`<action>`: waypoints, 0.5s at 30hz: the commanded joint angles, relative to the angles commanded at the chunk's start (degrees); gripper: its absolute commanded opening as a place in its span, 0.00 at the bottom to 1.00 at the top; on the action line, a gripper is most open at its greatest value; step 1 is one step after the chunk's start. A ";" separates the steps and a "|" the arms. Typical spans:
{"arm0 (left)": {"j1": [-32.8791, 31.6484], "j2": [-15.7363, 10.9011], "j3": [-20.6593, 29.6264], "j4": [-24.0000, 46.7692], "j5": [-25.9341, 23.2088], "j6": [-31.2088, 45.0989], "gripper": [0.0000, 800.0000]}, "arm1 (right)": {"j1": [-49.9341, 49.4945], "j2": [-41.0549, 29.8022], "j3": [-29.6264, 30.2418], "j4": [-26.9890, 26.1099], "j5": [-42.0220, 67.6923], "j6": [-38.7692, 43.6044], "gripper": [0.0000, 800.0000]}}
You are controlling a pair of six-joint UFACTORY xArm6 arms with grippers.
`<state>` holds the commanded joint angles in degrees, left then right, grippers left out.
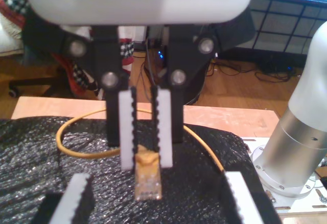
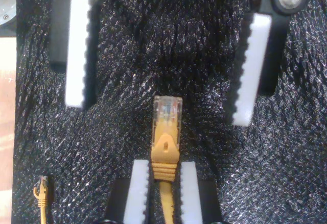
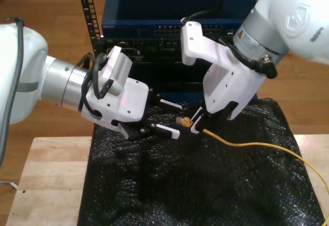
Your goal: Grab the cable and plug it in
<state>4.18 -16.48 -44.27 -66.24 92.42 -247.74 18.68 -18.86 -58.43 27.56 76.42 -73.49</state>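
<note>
Plug end of the cable (image 2: 166, 137) sits pinched between the closed fingers of my second gripper (image 2: 163, 169), its clear tip sticking out above the black bubble-wrap mat (image 3: 205, 190). My first gripper (image 3: 172, 118), at the exterior view's left, faces it with fingers spread wide, holding nothing, the plug just beside them.

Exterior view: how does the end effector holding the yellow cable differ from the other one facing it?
My second end effector is shut on the cable, just behind its plug; my first end effector is open wide and empty. The second reaches down from the exterior view's upper right; the first comes in low from that view's left. Both have black fingers with white toothed pads.
</note>
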 joint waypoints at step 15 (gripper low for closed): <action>0.09 -0.09 0.26 0.00 -0.26 0.70 0.24 | 0.00 0.00 0.09 0.00 0.00 0.00 0.02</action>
<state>4.26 -16.57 -44.01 -66.24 92.15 -247.03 18.68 -18.86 -58.34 27.56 76.42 -73.49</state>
